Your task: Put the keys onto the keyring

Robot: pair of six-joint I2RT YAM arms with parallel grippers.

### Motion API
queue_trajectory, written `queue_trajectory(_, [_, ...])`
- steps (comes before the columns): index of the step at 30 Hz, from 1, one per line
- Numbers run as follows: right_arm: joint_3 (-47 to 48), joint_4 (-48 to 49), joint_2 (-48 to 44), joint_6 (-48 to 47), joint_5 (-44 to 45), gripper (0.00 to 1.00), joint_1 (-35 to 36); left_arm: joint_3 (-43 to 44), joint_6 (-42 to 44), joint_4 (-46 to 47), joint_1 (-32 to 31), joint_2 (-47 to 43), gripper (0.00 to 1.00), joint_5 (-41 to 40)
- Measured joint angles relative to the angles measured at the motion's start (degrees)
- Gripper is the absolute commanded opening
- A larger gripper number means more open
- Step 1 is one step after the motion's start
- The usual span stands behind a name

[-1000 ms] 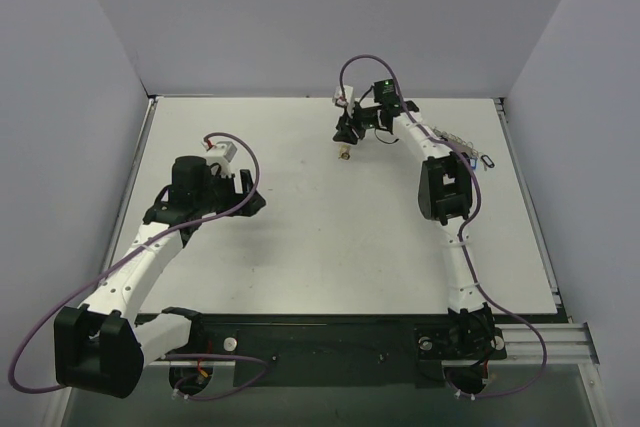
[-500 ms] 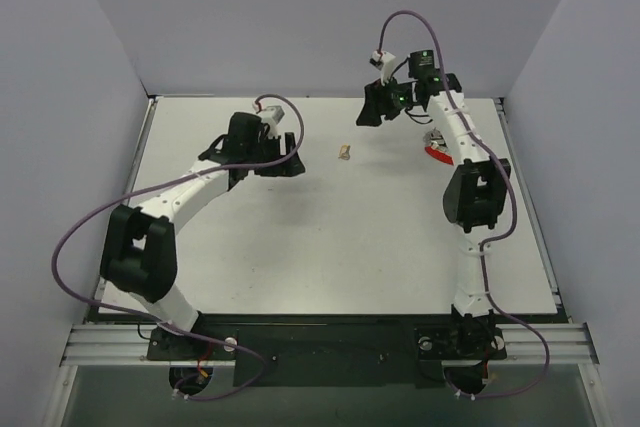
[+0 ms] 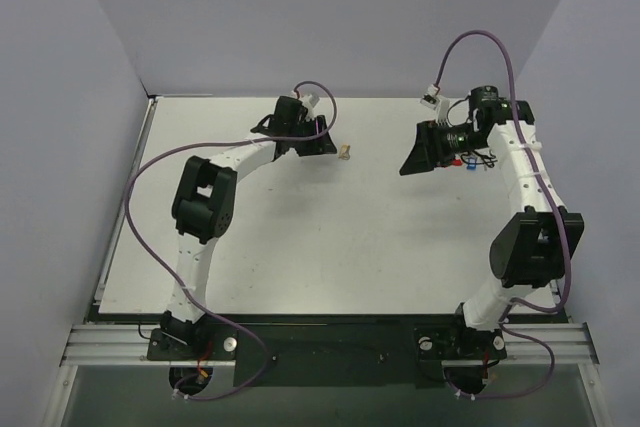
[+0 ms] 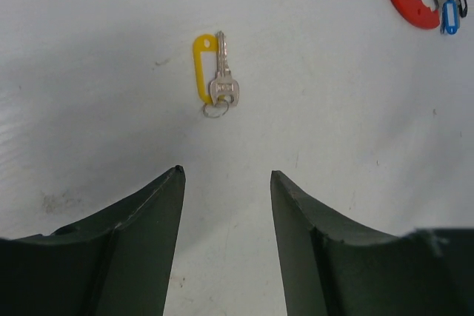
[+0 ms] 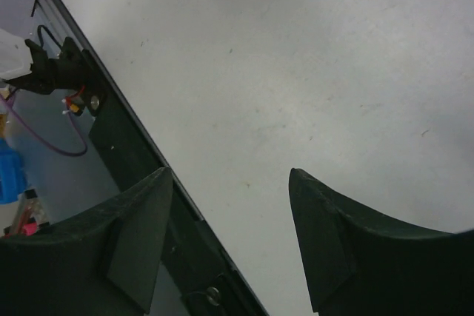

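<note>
A small silver key with a yellow plastic tag [image 4: 215, 72] lies flat on the white table, seen as a pale speck [image 3: 344, 152] in the top view. My left gripper [image 4: 226, 174] [image 3: 328, 145] hovers just short of it, open, with nothing between the fingers. My right gripper [image 5: 229, 172] [image 3: 408, 165] hangs open and empty over bare table to the right of the key. A bunch with a red piece [image 4: 413, 4] [image 3: 458, 160], a blue tag [image 4: 449, 14] and silvery metal bits lies beyond the right gripper. I cannot make out the keyring in it.
The white table [image 3: 300, 247] is walled in grey on the left, back and right. A black rail [image 5: 133, 153] runs along its near edge in the right wrist view. Purple cables [image 3: 160, 162] loop off both arms.
The left arm swung from the table's left side to the far middle, up to the yellow key, its jaws narrowing. The right arm pulled back rightward from the key and opened wider.
</note>
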Motion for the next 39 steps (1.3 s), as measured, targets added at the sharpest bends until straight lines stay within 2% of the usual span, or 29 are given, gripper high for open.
queue_trajectory(7, [-10.2,-3.7,-3.1,-2.8,-7.2,0.59,-3.3,13.3,-9.1,-4.4,-0.8,9.0,0.60,-2.5])
queue_trajectory(10, [-10.3,-4.8,-3.3,-4.2,-9.0,0.59,-4.0,18.2,-12.0,-6.8,-1.3,11.9,0.59,-4.5])
queue_trajectory(16, [-10.2,-8.9,-3.8,-8.3,-11.8,0.59,-5.4,28.0,-16.3,-10.9,-2.1,18.5,0.51,-8.2])
queue_trajectory(22, [-6.6,-17.3,-2.7,-20.6,-13.7,0.59,-7.9,37.1,-18.9,-15.4,-2.7,25.2,0.45,-9.9])
queue_trajectory(28, [-4.5,-19.1,-1.4,-27.9,-15.0,0.59,-9.5,40.0,-20.5,-18.5,-3.3,26.8,0.42,-11.4])
queue_trajectory(39, [-4.5,-20.2,-1.4,-30.3,-15.8,0.59,-9.6,41.1,-20.7,-22.1,-5.2,27.0,0.35,-11.3])
